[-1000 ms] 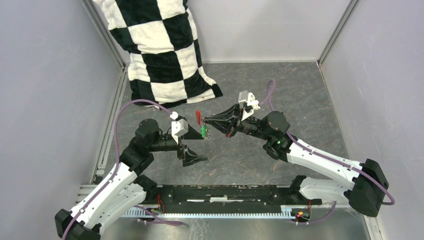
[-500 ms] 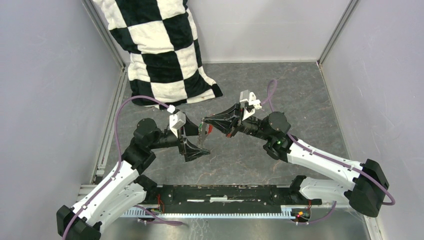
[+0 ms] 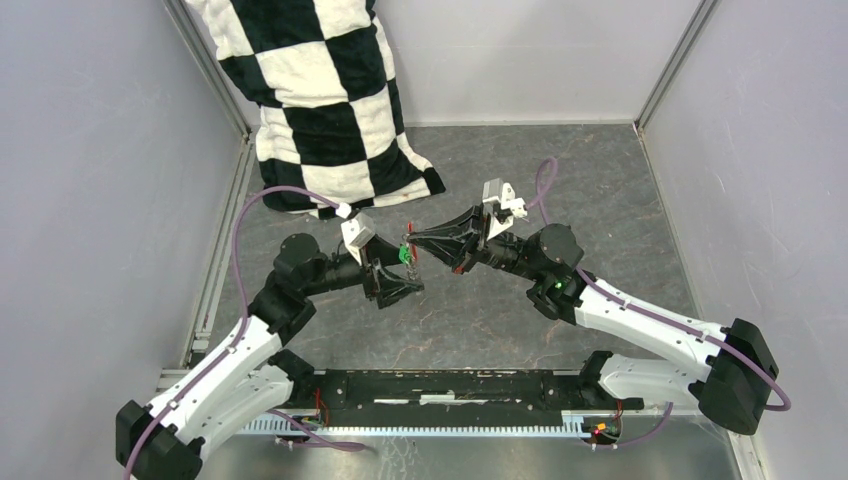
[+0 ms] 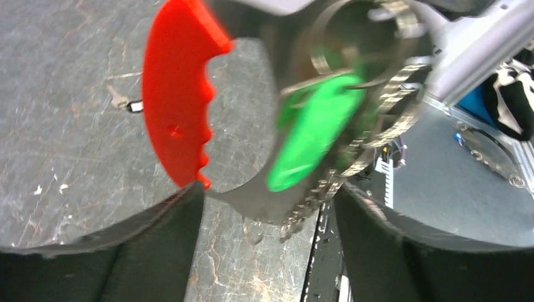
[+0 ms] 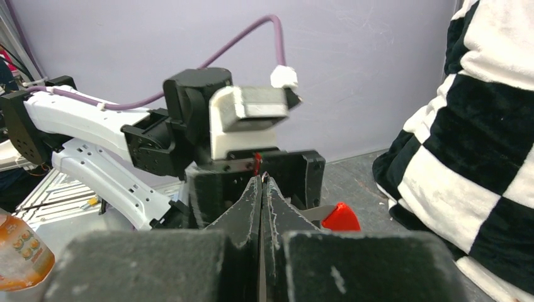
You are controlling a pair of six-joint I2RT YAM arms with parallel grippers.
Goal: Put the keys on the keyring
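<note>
The keyring hangs in mid-air, with its curved red plastic piece [image 4: 176, 94], thin metal ring [image 4: 327, 44] and a dangling chain [image 4: 378, 126]. The bright green key tag [image 4: 312, 129] hangs at the ring. In the top view the red piece [image 3: 410, 229] and the green tag [image 3: 404, 255] sit between the two grippers. My right gripper [image 3: 412, 238] is shut on the keyring's thin part [image 5: 257, 162]. My left gripper [image 3: 398, 272] is open, with its fingers [image 4: 94, 251] on either side below the hanging keyring. The black-tagged key [image 4: 126, 104] lies on the floor.
A black-and-white checkered cushion [image 3: 320, 100] leans at the back left, and it shows at the right of the right wrist view [image 5: 478, 126]. Grey walls enclose the marbled floor [image 3: 560, 170]. A black rail [image 3: 450, 388] runs along the near edge.
My left gripper has moved towards the back, to the keyring, and now straddles it. The right gripper has kept hold, and the keyring has swung a little.
</note>
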